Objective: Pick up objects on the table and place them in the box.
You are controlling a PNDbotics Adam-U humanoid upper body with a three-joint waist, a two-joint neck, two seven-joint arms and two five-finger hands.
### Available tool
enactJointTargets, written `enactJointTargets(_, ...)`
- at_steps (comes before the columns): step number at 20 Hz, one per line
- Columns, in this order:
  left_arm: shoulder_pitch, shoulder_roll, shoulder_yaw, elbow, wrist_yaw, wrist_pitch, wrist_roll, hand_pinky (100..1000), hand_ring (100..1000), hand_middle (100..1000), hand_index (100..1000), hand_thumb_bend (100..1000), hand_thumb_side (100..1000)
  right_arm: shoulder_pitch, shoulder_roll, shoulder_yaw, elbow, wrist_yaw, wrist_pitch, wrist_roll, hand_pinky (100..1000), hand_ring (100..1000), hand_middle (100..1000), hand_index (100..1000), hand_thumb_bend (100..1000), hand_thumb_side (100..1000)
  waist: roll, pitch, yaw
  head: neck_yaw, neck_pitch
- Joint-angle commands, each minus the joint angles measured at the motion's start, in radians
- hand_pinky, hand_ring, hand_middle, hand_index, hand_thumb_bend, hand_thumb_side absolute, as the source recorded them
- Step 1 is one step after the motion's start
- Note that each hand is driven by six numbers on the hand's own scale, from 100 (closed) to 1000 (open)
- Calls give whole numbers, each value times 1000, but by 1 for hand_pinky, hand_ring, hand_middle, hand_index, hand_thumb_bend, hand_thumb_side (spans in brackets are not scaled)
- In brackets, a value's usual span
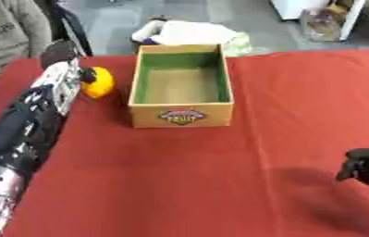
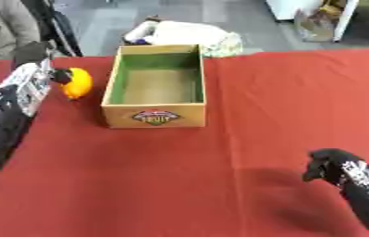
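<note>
Reach explains the left hand (image 1: 62, 53) stretched far across the red bench (image 1: 219, 176): it sits against the yellow object (image 1: 98, 82), just left of the empty box (image 1: 181, 115), though its grip cannot be told. Idle at near right, the right hand (image 2: 329, 169) hangs curled, holding nothing.

A yellow-orange round object (image 1: 98, 82) lies just left of the open, empty cardboard box (image 1: 181, 115).
</note>
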State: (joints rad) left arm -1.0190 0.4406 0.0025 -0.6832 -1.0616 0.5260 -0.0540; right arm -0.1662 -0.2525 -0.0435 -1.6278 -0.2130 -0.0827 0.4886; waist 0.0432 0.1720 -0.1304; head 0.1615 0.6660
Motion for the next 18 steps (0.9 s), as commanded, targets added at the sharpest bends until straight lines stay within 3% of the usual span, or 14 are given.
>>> enactJointTargets(1,-15,29,-1,-13,-10,-2,-10,720,655,688,924,451,257,-9,-13,-6,-11,-1,-1,1,605,562,542,709,100,747,-3,-17,-1,-3,-12)
enactJointTargets(2,-15,29,-2,-13,-14,-4,-15,727,663,695,930,556,315,-9,-13,-6,-11,-1,-1,1,605,562,542,709,100,748,-3,-17,-1,-3,-12)
enactJointTargets(3,-15,29,-3,-12,-20,-8,-23,731,666,697,930,604,350,-9,-13,-5,-11,0,-1,2,605,562,542,709,100,748,-3,-17,-1,-4,-12)
enactJointTargets(7,-18,36,-5,-15,-47,-25,-70,734,671,697,934,704,433,-9,-12,-5,-11,0,-1,2,605,562,541,709,100,747,-3,-18,-1,-4,-13)
enactJointTargets(11,-19,42,-4,-23,-61,-39,-130,735,679,698,935,716,490,-9,-13,-6,-10,0,0,2,605,561,541,709,100,748,-2,-18,-1,-6,-15)
enactJointTargets(18,1,19,-8,11,-71,-49,-361,731,697,708,941,722,587,-9,-11,-7,-8,3,0,1,605,561,540,710,100,747,-4,-16,-5,-10,-16)
